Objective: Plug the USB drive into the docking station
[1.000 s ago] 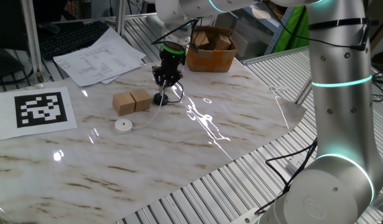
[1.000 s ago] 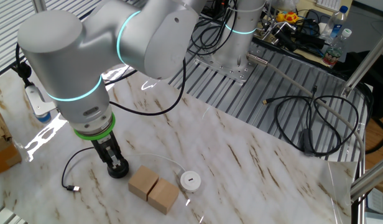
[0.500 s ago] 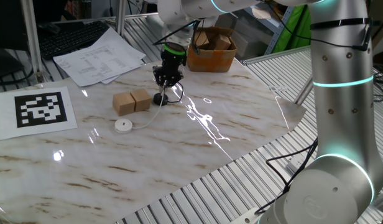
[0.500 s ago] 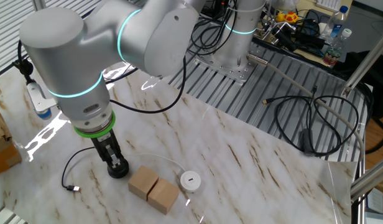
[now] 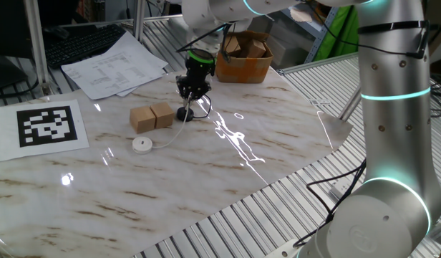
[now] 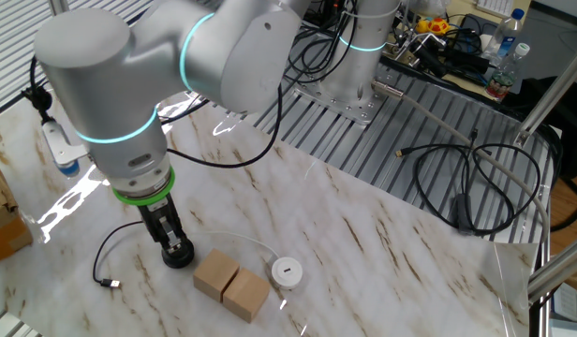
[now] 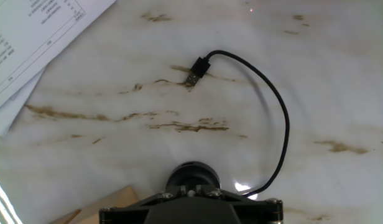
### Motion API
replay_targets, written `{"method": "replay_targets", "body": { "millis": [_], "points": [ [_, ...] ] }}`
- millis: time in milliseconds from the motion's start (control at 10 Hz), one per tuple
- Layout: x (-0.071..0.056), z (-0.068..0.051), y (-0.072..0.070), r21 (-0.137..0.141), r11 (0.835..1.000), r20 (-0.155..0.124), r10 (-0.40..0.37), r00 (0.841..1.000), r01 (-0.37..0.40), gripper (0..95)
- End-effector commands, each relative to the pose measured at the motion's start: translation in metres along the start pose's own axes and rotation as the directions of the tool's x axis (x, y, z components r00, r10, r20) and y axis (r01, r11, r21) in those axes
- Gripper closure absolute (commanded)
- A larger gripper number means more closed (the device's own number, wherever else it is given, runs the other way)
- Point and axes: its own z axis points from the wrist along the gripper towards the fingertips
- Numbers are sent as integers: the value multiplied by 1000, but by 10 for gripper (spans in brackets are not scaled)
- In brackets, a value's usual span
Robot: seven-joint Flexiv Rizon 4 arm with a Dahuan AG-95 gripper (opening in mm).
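Gripper (image 6: 174, 245) pointing straight down onto the round black dock (image 6: 179, 256) beside the wood blocks (image 6: 231, 284), fingers narrow, maybe pinching the USB drive but can't tell, drive not visible; looks mid-insertion, seating and release left, dock cable (image 7: 266, 99) loose.

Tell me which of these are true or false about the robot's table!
1. The gripper points down at a round black thing. True.
2. The black cable has its plug end lying loose on the table. True.
3. The two wooden blocks are stacked one atop the other. False: they sit side by side, touching.
4. The white round disc sits on the papers. False: it lies on the marble table, beside the blocks.
5. A cardboard box stands behind the gripper in one fixed view. True.
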Motion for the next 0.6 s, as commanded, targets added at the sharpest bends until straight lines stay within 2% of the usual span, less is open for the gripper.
{"method": "replay_targets", "body": {
  "millis": [100, 200, 400, 600],
  "points": [
    [2, 15, -2, -3, 1000, -9, 0, 1000, 0, 950],
    [3, 16, -2, -10, 1000, -15, 8, 1000, -8, 950],
    [4, 21, -4, -7, 1000, -10, 0, 1000, 0, 950],
    [4, 21, -4, -8, 1000, -7, 0, 1000, 0, 950]
  ]
}}
